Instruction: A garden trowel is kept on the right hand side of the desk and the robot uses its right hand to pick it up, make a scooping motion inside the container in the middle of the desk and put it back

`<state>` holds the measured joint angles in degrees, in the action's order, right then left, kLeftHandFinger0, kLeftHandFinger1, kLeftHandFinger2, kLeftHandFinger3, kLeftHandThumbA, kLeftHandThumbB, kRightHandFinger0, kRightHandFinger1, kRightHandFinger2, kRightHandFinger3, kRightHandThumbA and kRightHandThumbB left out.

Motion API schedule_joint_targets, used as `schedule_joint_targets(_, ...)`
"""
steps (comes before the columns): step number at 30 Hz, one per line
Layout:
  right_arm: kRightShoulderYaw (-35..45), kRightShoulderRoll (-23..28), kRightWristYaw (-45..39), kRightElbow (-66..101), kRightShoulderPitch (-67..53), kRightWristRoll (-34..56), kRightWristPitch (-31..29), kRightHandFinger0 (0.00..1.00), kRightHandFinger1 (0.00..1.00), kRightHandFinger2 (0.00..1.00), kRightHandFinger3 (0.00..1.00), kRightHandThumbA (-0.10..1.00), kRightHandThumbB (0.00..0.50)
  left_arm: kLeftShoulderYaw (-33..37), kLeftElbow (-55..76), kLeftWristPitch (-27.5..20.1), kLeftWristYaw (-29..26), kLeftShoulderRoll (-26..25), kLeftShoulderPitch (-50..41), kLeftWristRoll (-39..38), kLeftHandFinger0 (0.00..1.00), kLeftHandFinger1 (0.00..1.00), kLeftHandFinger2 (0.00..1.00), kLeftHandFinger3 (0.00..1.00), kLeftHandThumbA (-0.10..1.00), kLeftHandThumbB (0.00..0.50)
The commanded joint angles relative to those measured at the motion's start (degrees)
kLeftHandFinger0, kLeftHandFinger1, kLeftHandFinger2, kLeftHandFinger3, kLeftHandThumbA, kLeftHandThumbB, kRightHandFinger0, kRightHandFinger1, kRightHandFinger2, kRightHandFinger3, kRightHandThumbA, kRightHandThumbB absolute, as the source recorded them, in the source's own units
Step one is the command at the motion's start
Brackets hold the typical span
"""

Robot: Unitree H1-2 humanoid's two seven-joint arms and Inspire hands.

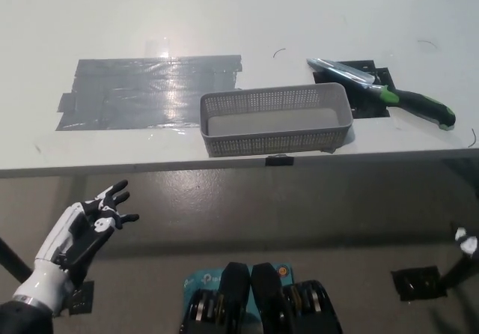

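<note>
A garden trowel (382, 90) with a shiny metal blade and a green-and-black handle lies on the white desk at the right, its blade over a patch of black tape and its handle pointing right. A grey mesh container (275, 118) stands in the middle of the desk near the front edge, with nothing in it. My white left hand (84, 229) hangs open below the desk's front edge at the lower left. Of my right arm only a small black-and-white tip (465, 240) shows at the right edge, far below the trowel.
A large patch of grey tape (150, 90) covers the desk left of the container. The desk's front edge (224, 165) runs across the picture, with grey floor below it. A black floor marker (418, 281) lies at the lower right.
</note>
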<state>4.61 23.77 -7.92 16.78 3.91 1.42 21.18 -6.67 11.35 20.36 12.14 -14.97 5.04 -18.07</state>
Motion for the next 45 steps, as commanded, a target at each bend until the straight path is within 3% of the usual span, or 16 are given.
schedule_joint_targets(1, -0.5, 5.2, -2.0, 4.9, 7.2, -3.5, 1.7, 1.0, 1.0, 1.0, 1.0, 0.57, 0.42, -0.3, 0.8, 0.6, 1.0, -0.6, 2.1, -1.7, 0.86, 1.0, 1.0, 1.0, 0.69, 0.5)
schedule_joint_targets(2, -1.5, 7.0, -1.5, 5.6, 10.8, -7.0, 1.9, 1.0, 1.0, 1.0, 1.0, 0.75, 0.476, -0.5, 2.2, 1.4, 0.5, -0.7, 1.6, -1.5, 0.85, 1.0, 1.0, 1.0, 0.69, 0.482)
schedule_joint_targets(5, -3.3, 8.7, 0.8, 5.3, 17.0, -13.3, 4.3, 1.0, 1.0, 1.0, 1.0, 1.0, 0.5, 0.0, 2.4, 0.5, 1.6, -1.1, 1.2, -1.1, 0.85, 1.0, 1.0, 1.0, 0.73, 0.443)
schedule_joint_targets(9, -6.2, 10.7, 1.4, -2.6, 23.7, -18.0, 2.3, 1.0, 1.0, 1.0, 1.0, 1.0, 0.5, -0.8, 3.4, 1.7, 1.0, -0.6, 0.0, -2.0, 0.85, 1.0, 1.0, 1.0, 0.65, 0.426)
schedule_joint_targets(12, -8.3, 11.2, 1.2, -10.4, 28.2, -19.2, -0.7, 1.0, 1.0, 1.0, 1.0, 1.0, 0.5, -0.6, 3.3, 1.1, 1.6, -0.8, -0.3, -1.8, 0.84, 1.0, 1.0, 1.0, 0.66, 0.412)
schedule_joint_targets(15, -11.9, 11.3, 0.3, -16.9, 32.7, -21.0, -3.8, 1.0, 1.0, 1.0, 1.0, 1.0, 0.5, -0.5, 2.7, 0.8, 1.8, -0.9, 0.0, -1.8, 0.84, 1.0, 1.0, 1.0, 0.65, 0.43)
schedule_joint_targets(20, -15.4, 10.6, -2.5, -19.4, 36.7, -21.4, -3.4, 1.0, 1.0, 1.0, 1.0, 1.0, 0.5, -0.4, 2.3, 0.5, 2.3, -1.3, 0.7, -1.7, 0.84, 1.0, 1.0, 1.0, 0.66, 0.452)
schedule_joint_targets(23, -19.8, 10.4, -5.7, -26.9, 42.8, -23.0, -3.9, 1.0, 1.0, 1.0, 1.0, 1.0, 0.5, -0.2, 2.4, 1.0, 1.9, -1.3, 1.1, -1.0, 0.83, 1.0, 1.0, 1.0, 0.6, 0.476)
schedule_joint_targets(28, -24.7, 9.3, -7.6, -37.8, 49.2, -24.8, -4.7, 1.0, 1.0, 1.0, 1.0, 1.0, 0.5, 0.2, 3.1, 1.8, 1.7, -1.3, 0.9, -0.6, 0.81, 1.0, 1.0, 1.0, 0.57, 0.464)
schedule_joint_targets(34, -28.5, 6.3, -7.8, -44.7, 50.2, -26.2, -6.1, 1.0, 1.0, 1.0, 1.0, 1.0, 0.5, 1.1, 3.1, 1.9, 2.0, -1.3, 0.4, 0.0, 0.81, 1.0, 1.0, 1.0, 0.57, 0.465)
schedule_joint_targets(39, -28.6, 4.9, -8.0, -50.7, 50.4, -25.9, -5.9, 1.0, 1.0, 1.0, 1.0, 0.9, 0.491, 1.7, 2.5, 1.3, 2.6, -1.9, 0.6, 0.3, 0.79, 1.0, 1.0, 1.0, 0.57, 0.456)
schedule_joint_targets(45, -28.5, 4.1, -7.3, -54.3, 48.6, -26.2, -6.1, 1.0, 1.0, 1.0, 1.0, 0.91, 0.5, 2.5, 2.6, 1.5, 2.7, -2.2, 0.2, 0.6, 0.78, 1.0, 1.0, 1.0, 0.56, 0.459)
